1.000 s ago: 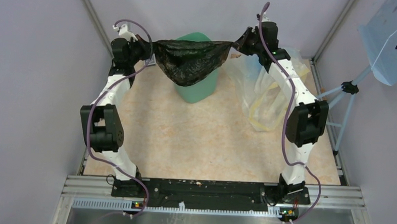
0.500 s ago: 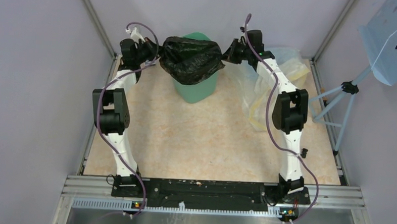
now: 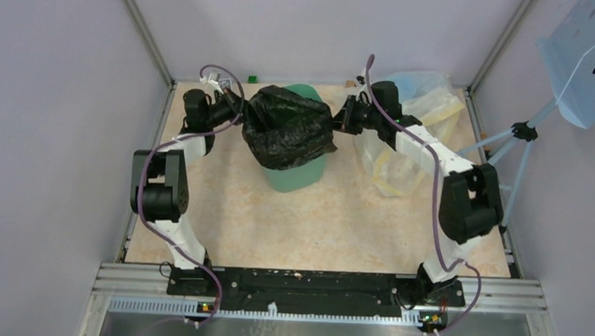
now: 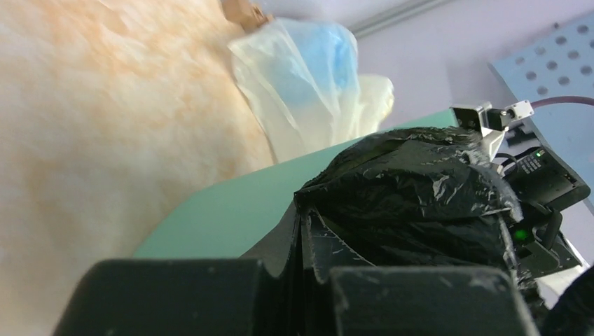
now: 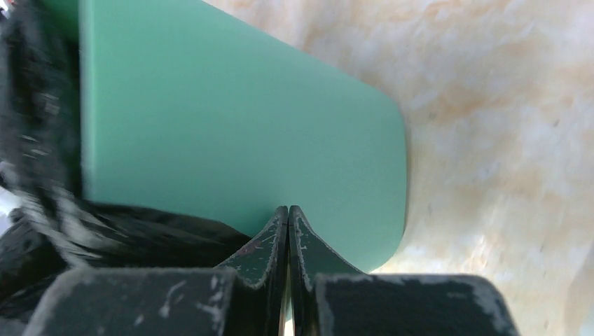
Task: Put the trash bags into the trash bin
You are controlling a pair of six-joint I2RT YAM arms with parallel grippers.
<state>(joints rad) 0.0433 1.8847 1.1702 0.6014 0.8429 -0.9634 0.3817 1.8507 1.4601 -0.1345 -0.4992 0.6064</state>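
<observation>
At the far middle of the surface [image 3: 314,229]: left gripper [image 3: 235,111], jaws pressed together on one corner of the black trash bag [image 3: 288,128]. The bag drapes over the trash bin [image 3: 300,177], hiding its rim and mouth. Right gripper [image 3: 347,115], jaws closed, pinches the opposite corner. The plastic heap [image 3: 401,153] lies just beside it, and open surface lies nearer the bases.

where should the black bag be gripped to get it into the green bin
Grip the thin glossy black plastic bag at its two opposite side edges, one from the left, one from the right, where the left hand and right hand pinch it. It is limp and bunched over the mint-green plastic bin, so two spread pinches likely control it best.
</observation>
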